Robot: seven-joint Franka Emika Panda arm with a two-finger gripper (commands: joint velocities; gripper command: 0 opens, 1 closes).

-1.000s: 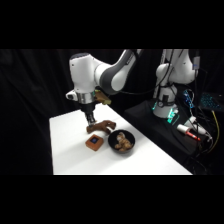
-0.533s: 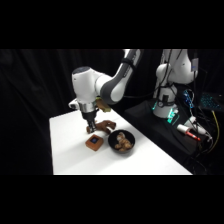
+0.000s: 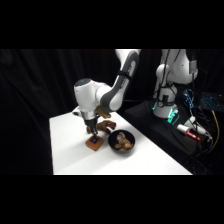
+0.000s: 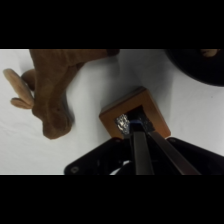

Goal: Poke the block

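Just one block (image 4: 134, 117), one bowl (image 3: 121, 142), one brown plush moose, and one plush toy in the bowl.

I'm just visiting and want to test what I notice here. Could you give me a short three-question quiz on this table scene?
1. True or false: the end effector is over the block.
2. What stands nearest the block in the side view? A) the black bowl B) a metal spoon C) a glass cup
3. Fill in: the brown plush moose lies on the white ____.

Key: 1 true; 2 A; 3 table.
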